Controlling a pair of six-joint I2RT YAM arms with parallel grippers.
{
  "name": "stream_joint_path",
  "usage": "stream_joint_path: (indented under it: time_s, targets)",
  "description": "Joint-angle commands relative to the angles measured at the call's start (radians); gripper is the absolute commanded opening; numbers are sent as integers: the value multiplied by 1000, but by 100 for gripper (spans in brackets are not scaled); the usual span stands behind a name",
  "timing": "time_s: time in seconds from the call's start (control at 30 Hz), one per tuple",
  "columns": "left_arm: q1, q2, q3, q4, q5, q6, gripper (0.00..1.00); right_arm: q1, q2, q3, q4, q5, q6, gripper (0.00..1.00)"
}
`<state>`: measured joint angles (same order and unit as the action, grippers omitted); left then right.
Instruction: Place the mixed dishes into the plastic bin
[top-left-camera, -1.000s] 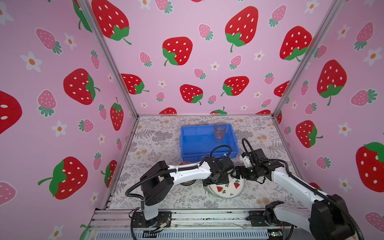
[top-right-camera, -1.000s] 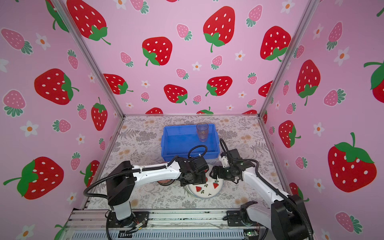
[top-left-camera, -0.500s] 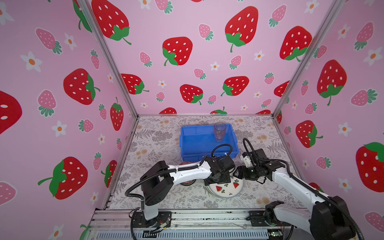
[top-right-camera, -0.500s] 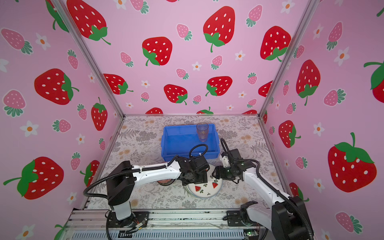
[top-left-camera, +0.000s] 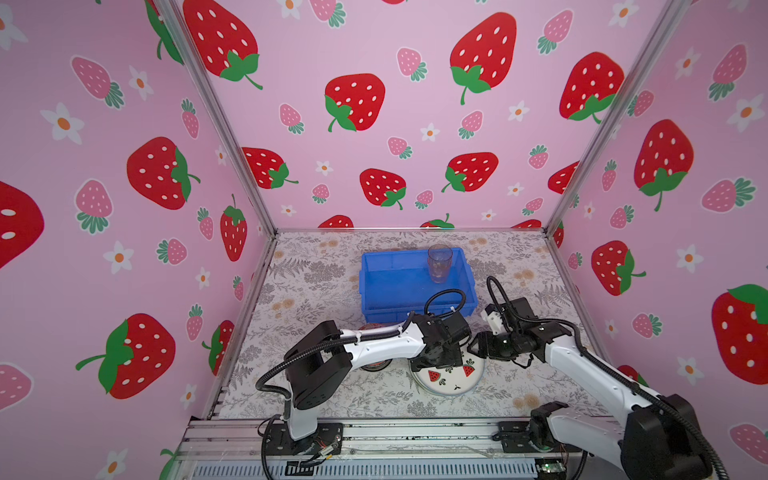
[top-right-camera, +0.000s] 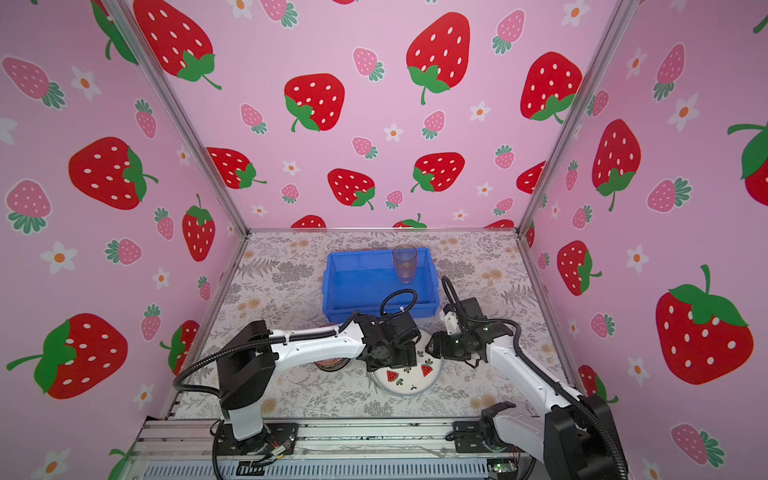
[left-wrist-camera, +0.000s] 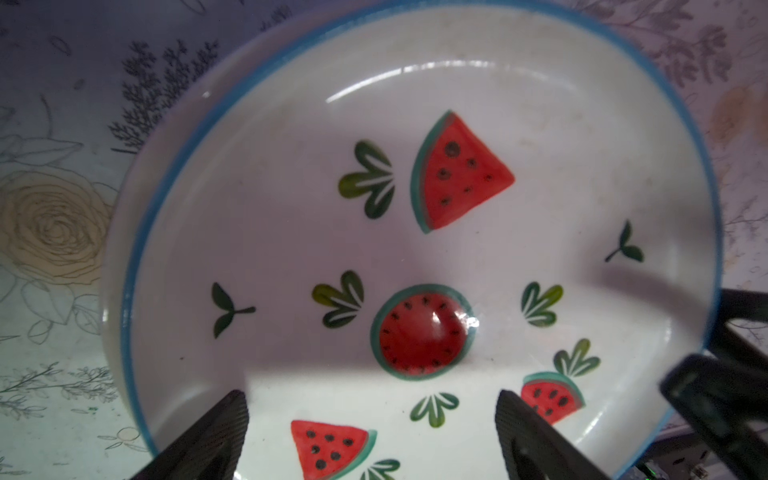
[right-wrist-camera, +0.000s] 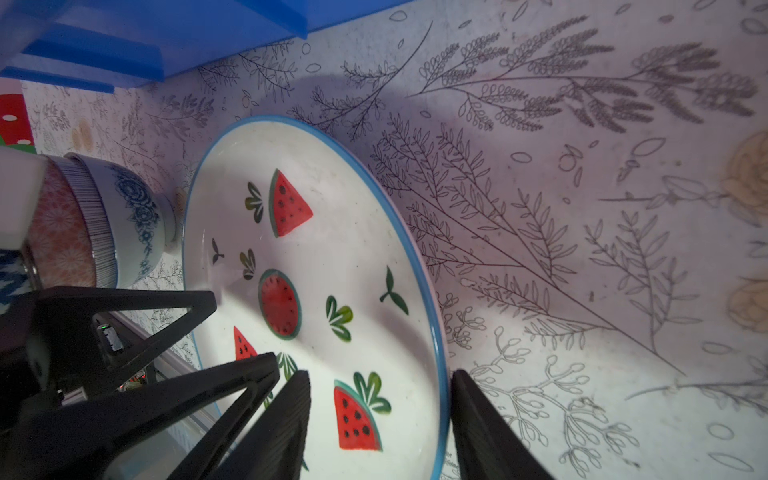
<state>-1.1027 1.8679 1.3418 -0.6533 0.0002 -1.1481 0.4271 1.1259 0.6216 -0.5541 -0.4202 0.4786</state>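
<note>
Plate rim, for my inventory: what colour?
Blue rim on the white plate, clearest in the left wrist view.

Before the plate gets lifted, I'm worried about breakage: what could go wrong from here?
The jaws of the right gripper straddle only the rim of the watermelon plate; that edge grip may slip.
The left gripper hangs open over the same plate; the two could collide.
A tumbler stands upright in the blue bin; the plate might knock it.
</note>
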Motion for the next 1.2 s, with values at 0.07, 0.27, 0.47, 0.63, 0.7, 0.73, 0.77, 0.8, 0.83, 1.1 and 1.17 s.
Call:
stream_joint_path:
  time_s: [0.07, 0.27, 0.47, 0.63, 0.7, 0.73, 0.77, 0.8, 0.83, 1.1, 1.17]
  targets:
    - [-2, -31, 46, -40, -35, 5, 95, -5, -15, -7, -8, -11, 7, 58]
    - [-1, -57, 71, -109, -84, 10, 95, -5, -14, -4, -27, 13, -7, 59]
    - [0, -57, 74, -152, -128, 13, 96, -7, -8, 3, -34, 27, -13, 60]
    - [-1, -40, 79, -176, -137, 8, 95, -8, -7, 3, -33, 28, -15, 62]
    - [0, -37, 81, -188, -153, 8, 96, -8, -6, -1, -32, 27, -14, 63]
    - [1, -36, 81, -193, -159, 8, 96, -8, -6, -2, -31, 27, -14, 63]
    - [1, -32, 79, -195, -167, 10, 96, -8, -6, -4, -31, 25, -14, 63]
    - [1, -28, 76, -196, -170, 11, 96, -8, -5, -5, -29, 24, -13, 63]
    - [0, -23, 75, -197, -170, 13, 96, -8, -5, -7, -27, 24, -14, 63]
    - [2, 30, 70, -168, -138, 20, 96, -8, -7, -11, -22, 21, -12, 63]
    - [2, 43, 72, -164, -137, 19, 96, -8, -11, -11, -23, 21, -12, 63]
